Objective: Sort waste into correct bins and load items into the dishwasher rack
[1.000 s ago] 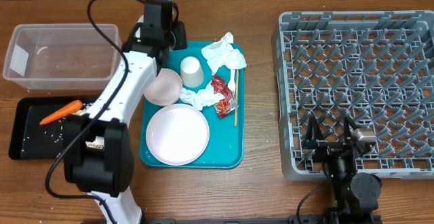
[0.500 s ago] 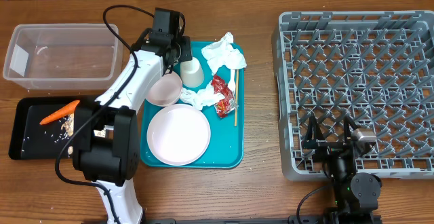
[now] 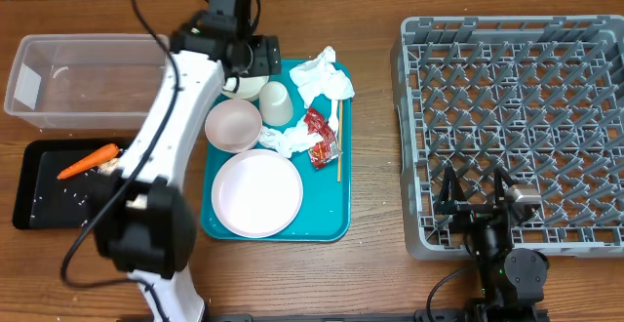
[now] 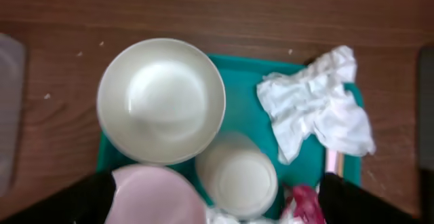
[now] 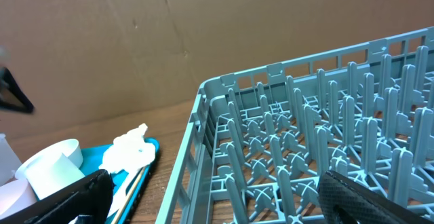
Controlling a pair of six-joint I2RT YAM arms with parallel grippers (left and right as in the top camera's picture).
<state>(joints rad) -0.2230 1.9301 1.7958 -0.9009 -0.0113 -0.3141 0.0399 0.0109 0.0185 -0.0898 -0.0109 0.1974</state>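
Observation:
My left gripper [image 3: 252, 66] [image 4: 217, 209] hangs open over the back left corner of the teal tray [image 3: 331, 220], with nothing between its fingers. Below it sits a white bowl [image 4: 161, 100] [image 3: 242, 86], half over the tray's corner. A second, pinkish bowl [image 3: 232, 124], a cup [image 3: 277, 102], the large plate [image 3: 256, 192], crumpled napkins [image 3: 322, 76], a red wrapper [image 3: 320, 132] and a thin stick [image 3: 338, 151] lie on the tray. The carrot [image 3: 88, 160] and crumbs rest in the black tray [image 3: 39, 205]. My right gripper [image 3: 475, 193] [image 5: 220, 203] stands open at the front edge of the dishwasher rack [image 3: 517, 98].
The clear tub [image 3: 88, 78] stands at the back left, behind the black tray. My left arm stretches from the front left across the black tray's right end. Bare wood lies between the teal tray and the rack.
My left gripper has gone from shut to open and shifted slightly. A white bowl now shows beneath it at the tray's back left corner. The right arm has not moved.

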